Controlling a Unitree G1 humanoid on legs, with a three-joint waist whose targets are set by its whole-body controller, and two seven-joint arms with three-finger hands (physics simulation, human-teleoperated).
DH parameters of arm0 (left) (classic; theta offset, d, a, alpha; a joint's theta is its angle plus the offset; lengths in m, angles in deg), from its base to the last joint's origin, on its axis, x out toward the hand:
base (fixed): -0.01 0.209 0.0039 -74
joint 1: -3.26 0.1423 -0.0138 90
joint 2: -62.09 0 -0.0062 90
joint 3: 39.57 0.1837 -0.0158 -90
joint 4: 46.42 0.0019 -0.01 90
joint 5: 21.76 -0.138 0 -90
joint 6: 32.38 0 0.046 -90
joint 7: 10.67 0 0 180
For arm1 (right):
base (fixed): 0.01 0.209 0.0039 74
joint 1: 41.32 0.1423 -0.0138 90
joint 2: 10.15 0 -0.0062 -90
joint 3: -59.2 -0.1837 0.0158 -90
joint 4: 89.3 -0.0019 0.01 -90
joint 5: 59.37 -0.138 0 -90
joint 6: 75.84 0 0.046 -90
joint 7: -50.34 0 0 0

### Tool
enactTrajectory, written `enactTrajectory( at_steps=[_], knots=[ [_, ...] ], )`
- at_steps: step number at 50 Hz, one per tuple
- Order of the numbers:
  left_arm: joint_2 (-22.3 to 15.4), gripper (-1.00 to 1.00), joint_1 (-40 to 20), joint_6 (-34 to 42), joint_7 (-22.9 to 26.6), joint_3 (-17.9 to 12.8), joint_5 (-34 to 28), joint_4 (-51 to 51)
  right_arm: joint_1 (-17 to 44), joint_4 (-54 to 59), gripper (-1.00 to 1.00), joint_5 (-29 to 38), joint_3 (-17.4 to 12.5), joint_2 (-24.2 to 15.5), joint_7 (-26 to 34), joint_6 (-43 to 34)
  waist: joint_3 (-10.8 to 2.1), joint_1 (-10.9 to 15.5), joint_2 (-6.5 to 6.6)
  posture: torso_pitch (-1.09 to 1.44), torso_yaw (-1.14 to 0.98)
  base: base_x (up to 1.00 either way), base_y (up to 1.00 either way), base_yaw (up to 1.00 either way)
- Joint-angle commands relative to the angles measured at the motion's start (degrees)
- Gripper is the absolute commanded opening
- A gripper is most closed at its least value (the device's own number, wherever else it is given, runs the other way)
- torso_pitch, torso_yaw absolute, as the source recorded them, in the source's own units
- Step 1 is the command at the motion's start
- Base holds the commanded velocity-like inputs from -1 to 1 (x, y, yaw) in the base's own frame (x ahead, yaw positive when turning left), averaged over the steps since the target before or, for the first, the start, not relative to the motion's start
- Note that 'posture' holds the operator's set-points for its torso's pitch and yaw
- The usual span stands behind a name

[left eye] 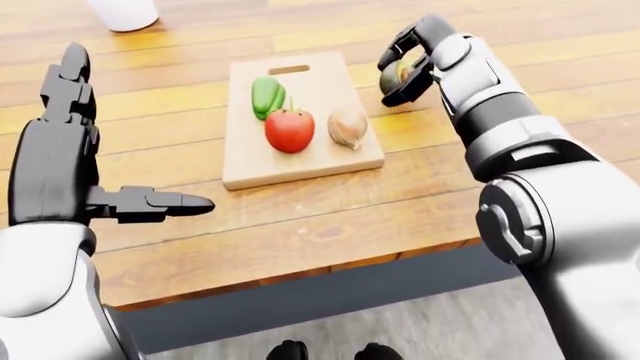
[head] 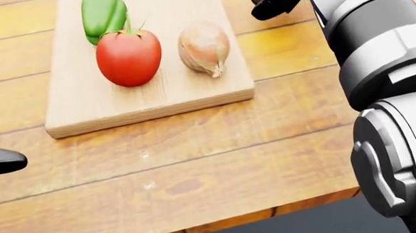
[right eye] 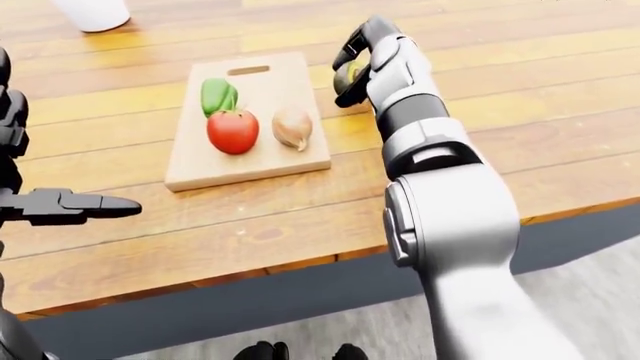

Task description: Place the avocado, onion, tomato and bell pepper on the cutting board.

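Up by the board's right edge, the right hand (left eye: 405,60) has its dark fingers clamped round the avocado (left eye: 391,77), held just beside the cutting board (left eye: 300,161) — not on it. Bell pepper (head: 103,14), tomato (head: 128,57) and onion (head: 203,48) sit together on the board. Well apart, the left hand (left eye: 75,142) hovers over the wooden table (left eye: 300,232) — fingers spread, holding nothing.
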Motion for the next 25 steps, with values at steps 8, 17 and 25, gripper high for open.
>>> enactTrajectory(
  at_steps=[8, 17, 25],
  knots=[
    [-0.90, 1.00, -2.17, -1.46, -0.77, -0.19, -0.77, -0.57, 4.32, -2.79, -0.50, 0.31, -0.32, -0.23, -0.89, 1.70, -2.30, 0.01, 0.13, 0.34, 0.00, 0.00, 0.00, 0.00],
    [-0.48, 1.00, -1.25, -2.10, -0.95, -0.68, -0.58, -0.73, 5.90, -2.53, -0.51, -0.34, -0.67, 2.16, -0.78, 2.15, -2.25, -0.20, 0.40, 0.34, 0.00, 0.00, 0.00, 0.00],
    [-0.42, 1.00, -0.95, -1.85, -0.95, -1.15, -0.34, -1.18, 6.56, -2.35, -0.52, -1.20, -1.08, 3.92, -0.92, 2.49, -2.33, -0.33, 0.59, 0.34, 0.00, 0.00, 0.00, 0.00]
  ],
)
